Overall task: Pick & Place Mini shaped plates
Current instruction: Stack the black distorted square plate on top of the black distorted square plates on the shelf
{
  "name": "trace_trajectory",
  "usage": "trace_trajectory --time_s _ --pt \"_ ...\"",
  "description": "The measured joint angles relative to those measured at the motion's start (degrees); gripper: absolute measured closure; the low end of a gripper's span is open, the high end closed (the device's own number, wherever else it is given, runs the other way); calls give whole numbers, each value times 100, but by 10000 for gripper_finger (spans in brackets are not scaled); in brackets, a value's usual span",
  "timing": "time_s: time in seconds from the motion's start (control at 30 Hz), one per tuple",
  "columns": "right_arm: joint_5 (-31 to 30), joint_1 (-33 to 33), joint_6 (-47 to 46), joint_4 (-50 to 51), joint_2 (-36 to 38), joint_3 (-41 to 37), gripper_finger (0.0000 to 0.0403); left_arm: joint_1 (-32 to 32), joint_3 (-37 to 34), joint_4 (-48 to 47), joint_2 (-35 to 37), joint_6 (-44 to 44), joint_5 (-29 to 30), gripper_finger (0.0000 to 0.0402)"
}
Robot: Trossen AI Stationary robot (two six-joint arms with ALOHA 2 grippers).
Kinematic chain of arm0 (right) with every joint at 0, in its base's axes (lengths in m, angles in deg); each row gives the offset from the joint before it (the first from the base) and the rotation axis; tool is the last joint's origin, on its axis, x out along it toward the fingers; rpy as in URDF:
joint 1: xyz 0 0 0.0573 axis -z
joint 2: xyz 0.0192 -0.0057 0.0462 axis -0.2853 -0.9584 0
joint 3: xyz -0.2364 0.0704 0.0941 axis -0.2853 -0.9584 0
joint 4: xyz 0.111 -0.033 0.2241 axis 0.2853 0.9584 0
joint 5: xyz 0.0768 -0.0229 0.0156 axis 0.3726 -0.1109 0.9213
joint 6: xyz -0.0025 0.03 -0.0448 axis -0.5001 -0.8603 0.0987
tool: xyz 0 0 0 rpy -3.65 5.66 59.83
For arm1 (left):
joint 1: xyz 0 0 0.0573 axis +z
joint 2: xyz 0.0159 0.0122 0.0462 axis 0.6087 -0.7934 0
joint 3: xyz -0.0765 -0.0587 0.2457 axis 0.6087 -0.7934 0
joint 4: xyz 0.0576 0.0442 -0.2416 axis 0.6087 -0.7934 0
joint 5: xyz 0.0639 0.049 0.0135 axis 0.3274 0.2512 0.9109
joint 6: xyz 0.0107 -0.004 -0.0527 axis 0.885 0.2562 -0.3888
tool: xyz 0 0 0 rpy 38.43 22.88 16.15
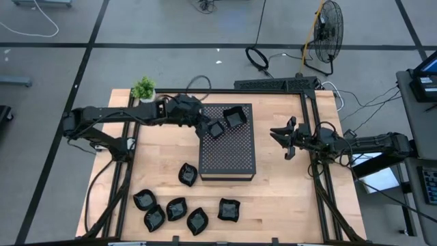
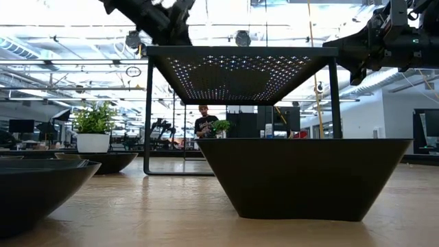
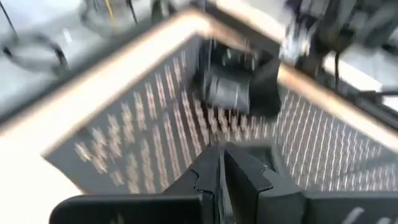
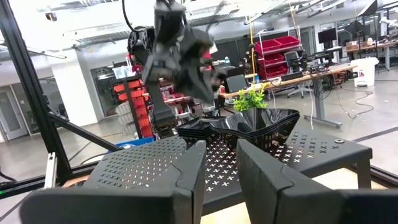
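My left end effector (image 1: pixel 207 126) is over the far-left part of the perforated box (image 1: pixel 235 160), its fingers pressed together just beside a plate (image 1: pixel 216 129) that sits on the box top. In my left wrist view the two fingers (image 3: pixel 205 180) meet with no gap, and the plate shows just past them. A second plate (image 1: pixel 234 117) lies on the box's far edge, just beside the first, toward the right.

My right end effector (image 1: pixel 285 139) hangs off the box's right side, well apart from it, fingers partly spread and holding nothing; its wrist view shows the gap between the fingers (image 4: pixel 193 168).

On the desk (image 1: pixel 287 198), one plate (image 1: pixel 188 173) lies just beside the box's near-left corner. Five more (image 1: pixel 176 208) sit in a loose row toward the near edge. A small potted plant (image 1: pixel 143 89) stands at the far-left corner.
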Motion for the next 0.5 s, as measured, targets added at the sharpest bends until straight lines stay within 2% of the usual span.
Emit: trace_trajectory --time_s 0.17,0.27,0.4,0.5 --pt "-2 -1 -4 -11 0 0 325 -125 58 -41 735 417 565 375" --pt "-1 1 -4 -17 1 0 326 -255 70 -146 1307 296 547 367" --pt "-2 1 7 -24 2 0 325 -629 71 -326 1947 31 -269 318" --pt "-4 1 72 -24 0 0 325 -1141 71 -609 2247 90 -158 269"
